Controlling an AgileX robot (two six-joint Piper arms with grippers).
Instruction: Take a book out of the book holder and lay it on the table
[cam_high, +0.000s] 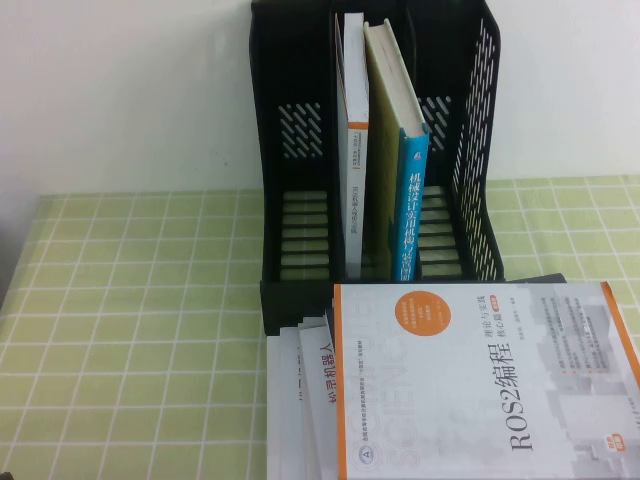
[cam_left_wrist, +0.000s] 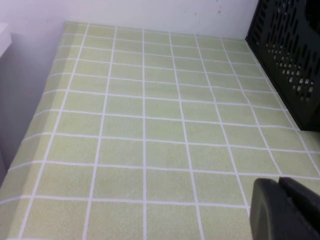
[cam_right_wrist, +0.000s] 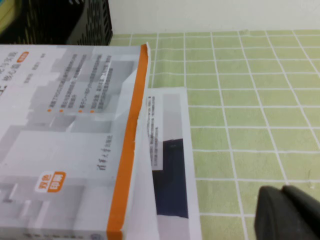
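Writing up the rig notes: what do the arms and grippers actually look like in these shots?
Little shows. The high view shows neither arm. The left gripper appears only in the left wrist view as a matte black, blocky, rounded-edged part at the frame corner. The right gripper appears likewise in the right wrist view: dark, smooth, rounded, its two halves pressed together. No cables, markings or labels are visible on either.

You have one book holder (cam_high: 300, 150), upper middle of the high view, with three upright compartments. Two books stand in its middle compartment: one blue-spined book (cam_high: 412, 205) and one thinner white book (cam_high: 355, 150) on its left. Lower right of the frame, one ROS2 book (cam_high: 480, 385) lies on top of a pile (cam_high: 300, 400); at least two more white covers show beneath it, though you cannot count them exactly. One gridded green worktop (cam_high: 130, 300) carries it all.
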